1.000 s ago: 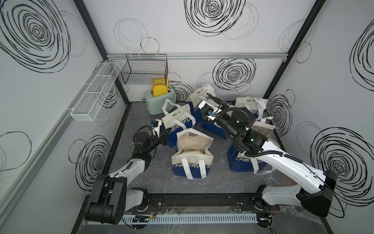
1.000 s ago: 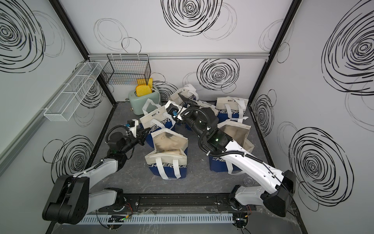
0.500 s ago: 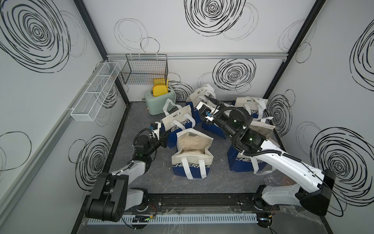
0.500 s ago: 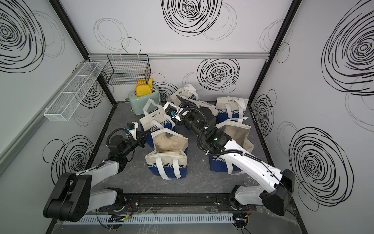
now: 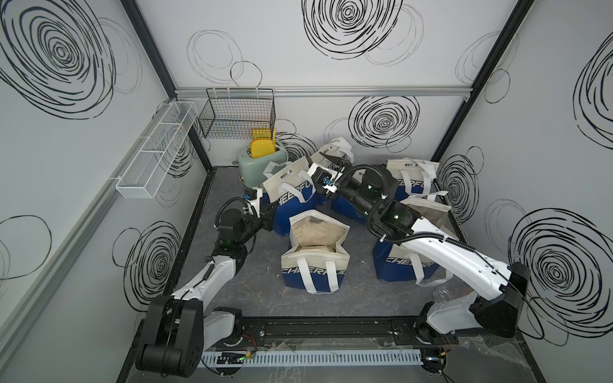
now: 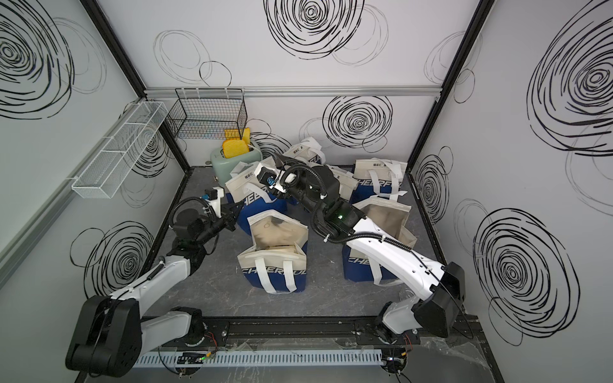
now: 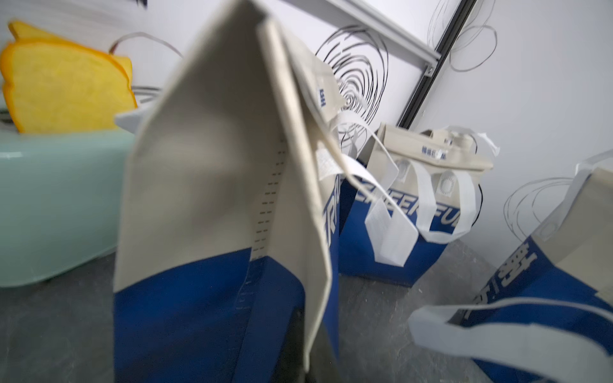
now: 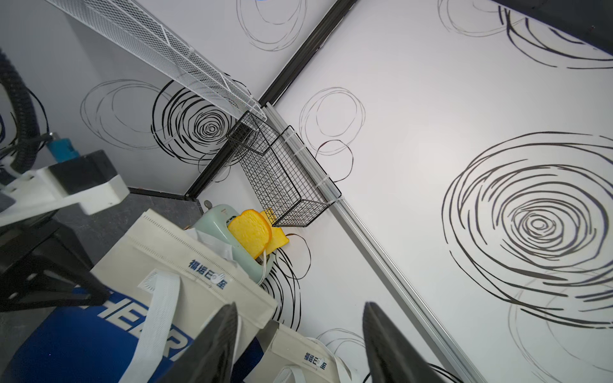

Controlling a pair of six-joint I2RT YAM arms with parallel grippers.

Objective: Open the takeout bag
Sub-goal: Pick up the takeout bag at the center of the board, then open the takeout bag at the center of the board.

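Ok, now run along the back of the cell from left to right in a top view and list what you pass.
In order: white mesh shelf → mint toaster → closed bag by the toaster → closed bags at the back middle → closed bag at the right wall. The black wire basket is left out: it overlaps the toaster.

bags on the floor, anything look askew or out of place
Nothing looks spilled or torn. Oddest: the closed bag beside the toaster sits twisted at an angle, the shut left claw at its side edge. The front bag already gapes open, handles flopped down its face.
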